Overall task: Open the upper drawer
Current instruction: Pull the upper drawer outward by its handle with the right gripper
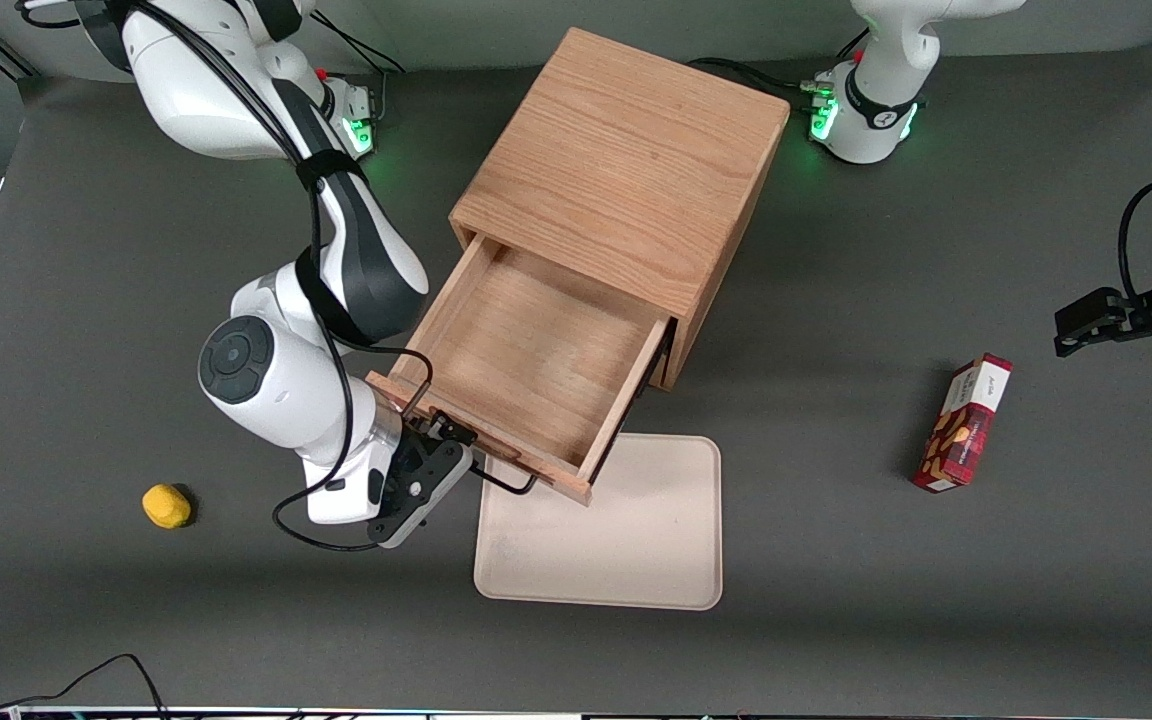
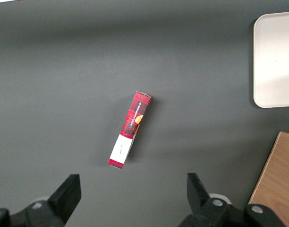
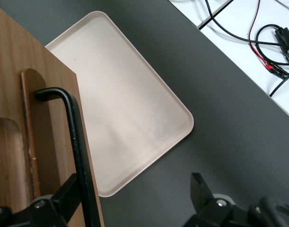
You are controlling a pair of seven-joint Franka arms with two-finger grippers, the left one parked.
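Note:
The upper drawer (image 1: 536, 350) of the wooden cabinet (image 1: 626, 150) stands pulled far out, its light oak tray bare inside. Its black wire handle (image 1: 508, 484) runs along the front panel. My right gripper (image 1: 448, 442) is at that handle, in front of the drawer, with its fingers open. In the right wrist view the gripper (image 3: 133, 191) is spread wide; the handle (image 3: 76, 127) lies between the fingers, close against one finger (image 3: 66, 195), on the drawer front (image 3: 21, 61). The lower drawer is hidden beneath the upper one.
A beige tray (image 1: 636, 540) lies flat on the dark table in front of the cabinet, partly under the drawer's front; it also shows in the right wrist view (image 3: 125, 109). A yellow lump (image 1: 166, 505) lies toward the working arm's end. A red box (image 1: 966, 422) lies toward the parked arm's end.

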